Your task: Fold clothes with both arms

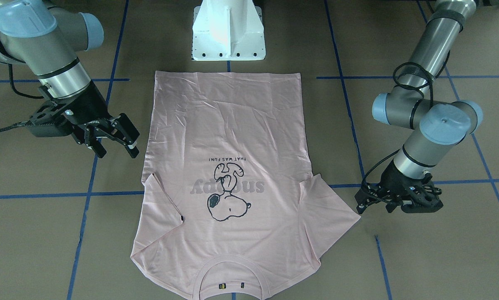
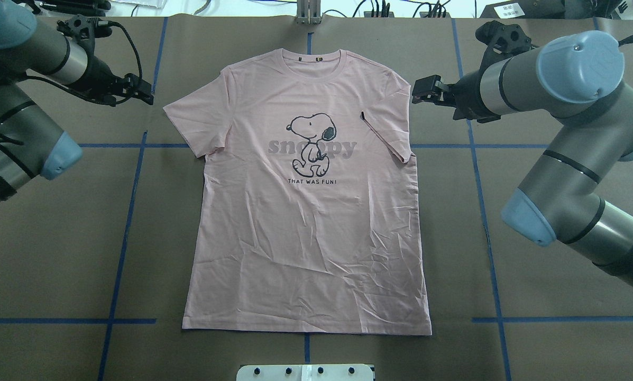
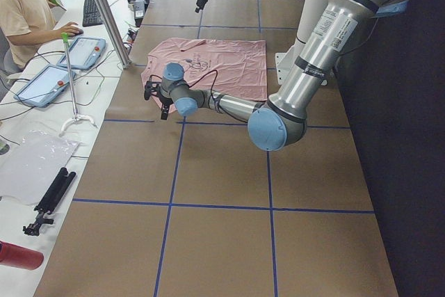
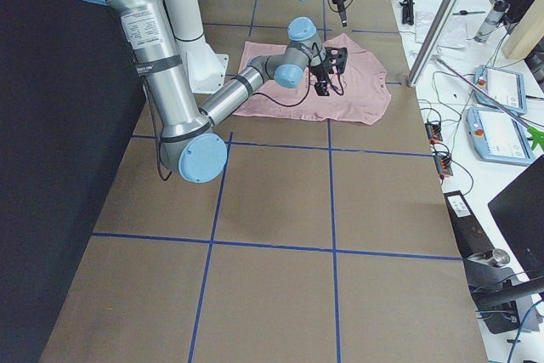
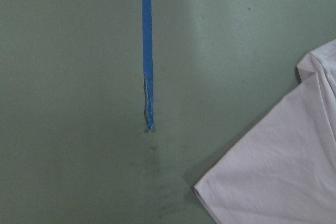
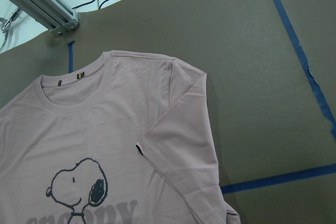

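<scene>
The pale pink T-shirt (image 1: 232, 125) (image 2: 305, 238) lies flat on the brown table, print up, with its collar (image 2: 311, 55) on the side far from the robot. The sleeve (image 2: 387, 135) on the robot's right is folded in over the body, and the other sleeve (image 2: 189, 119) is spread out. My left gripper (image 2: 146, 91) (image 1: 359, 205) hovers just outside the spread sleeve, open and holding nothing; its wrist view shows that sleeve's corner (image 5: 273, 182). My right gripper (image 1: 116, 151) (image 2: 419, 92) is open beside the folded sleeve, apart from the cloth. The right wrist view shows the collar and folded sleeve (image 6: 178, 145).
The white pedestal base (image 1: 228, 33) stands at the shirt's hem side. Blue tape lines (image 2: 131, 211) grid the table. Beyond the collar runs an aluminium frame post (image 6: 42, 3) with cables. A seated person (image 3: 21, 12) and control tablets (image 3: 83, 50) are at a side bench.
</scene>
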